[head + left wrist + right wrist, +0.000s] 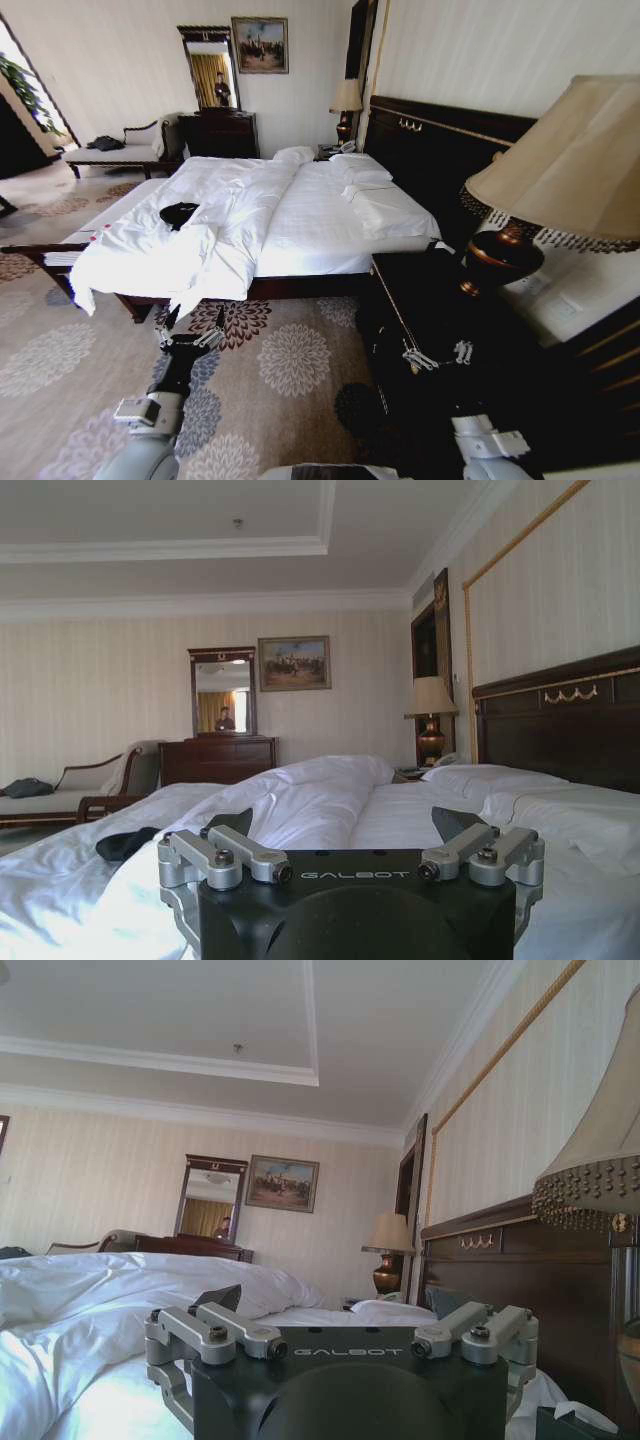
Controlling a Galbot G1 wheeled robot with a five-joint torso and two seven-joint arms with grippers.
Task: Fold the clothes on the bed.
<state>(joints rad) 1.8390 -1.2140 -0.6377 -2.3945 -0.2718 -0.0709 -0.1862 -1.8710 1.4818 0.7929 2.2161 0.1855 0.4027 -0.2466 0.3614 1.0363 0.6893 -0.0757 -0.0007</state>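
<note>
The clothes (178, 213), a small black bundle, lie on the rumpled white duvet near the foot of the bed (320, 215). In the left wrist view the clothes (125, 842) show as a dark lump on the bed (400, 815), off to one side of the fingers. My left gripper (195, 320) hangs open over the carpet just short of the bed's side, empty. The left gripper (345, 825) faces across the bedding. My right gripper (435, 355) is open in front of the dark nightstand, away from the clothes. The right gripper (330, 1300) holds nothing.
A dark nightstand (440, 300) with a big shaded lamp (560, 180) stands close on the right. A narrow bench (50, 255) sits at the bed's foot. A chaise (115, 152) and a dresser with mirror (218, 130) line the far wall. Patterned carpet (290, 360) lies open before me.
</note>
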